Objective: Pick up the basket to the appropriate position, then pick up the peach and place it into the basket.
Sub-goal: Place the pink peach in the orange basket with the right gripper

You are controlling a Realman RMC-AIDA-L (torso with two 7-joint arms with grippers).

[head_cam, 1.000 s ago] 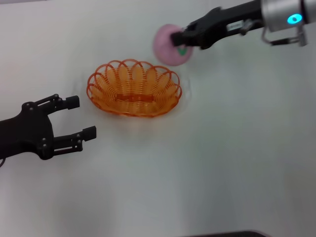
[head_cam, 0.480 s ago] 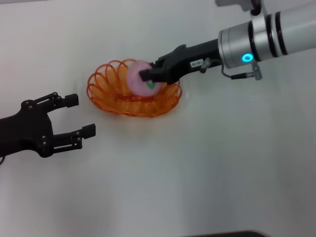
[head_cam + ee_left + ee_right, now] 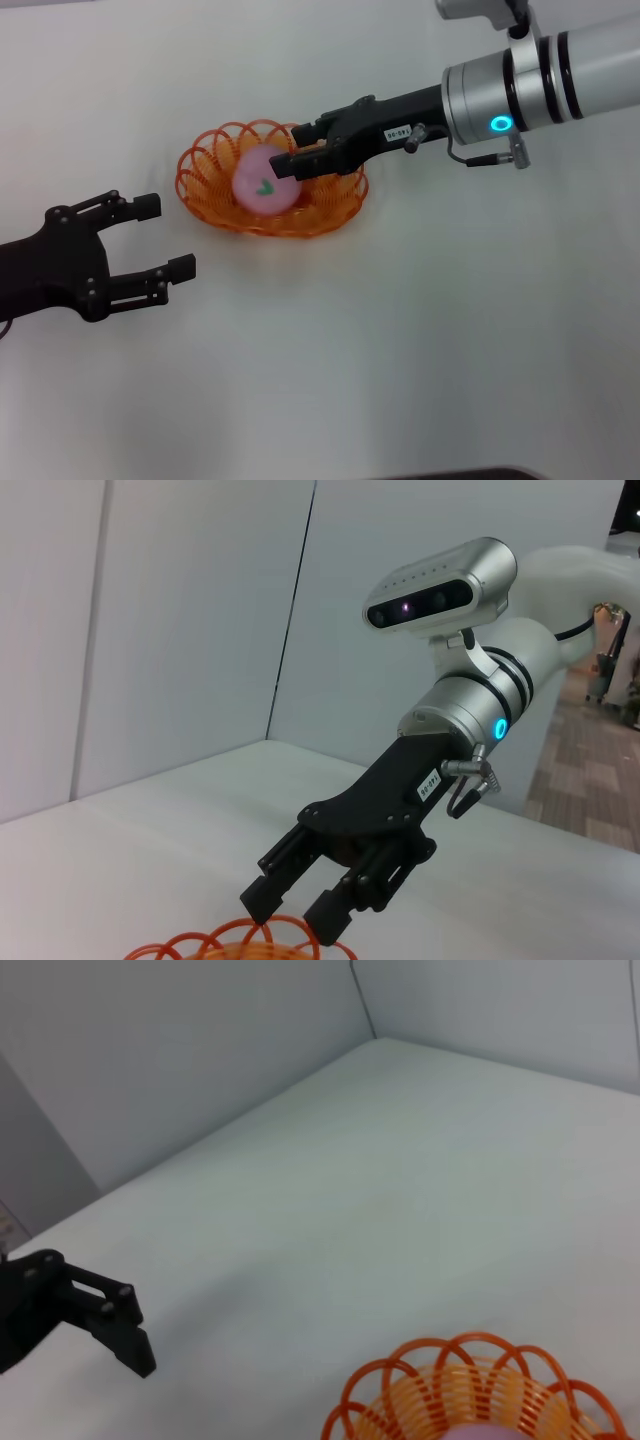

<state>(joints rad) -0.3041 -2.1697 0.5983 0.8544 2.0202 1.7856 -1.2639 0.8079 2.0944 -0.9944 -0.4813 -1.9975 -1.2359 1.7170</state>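
The orange wire basket (image 3: 334, 203) stands on the white table left of the middle. The pink peach (image 3: 262, 185) with its green leaf mark lies inside it, towards the basket's left half. My right gripper (image 3: 290, 148) is open over the basket's far right part; its fingertips are just right of the peach and do not hold it. It also shows in the left wrist view (image 3: 292, 915), above the basket rim (image 3: 228, 944). My left gripper (image 3: 165, 236) is open and empty, near the table's left side, short of the basket. The right wrist view shows the basket rim (image 3: 440, 1357) and the left gripper (image 3: 110, 1322).
Bare white table (image 3: 420, 340) lies to the right of and in front of the basket. Grey walls (image 3: 180, 1070) stand behind the table.
My right gripper carried the peach from behind the basket to over it and opened. The peach now rests in the basket, left of the fingertips. The left arm has not moved.
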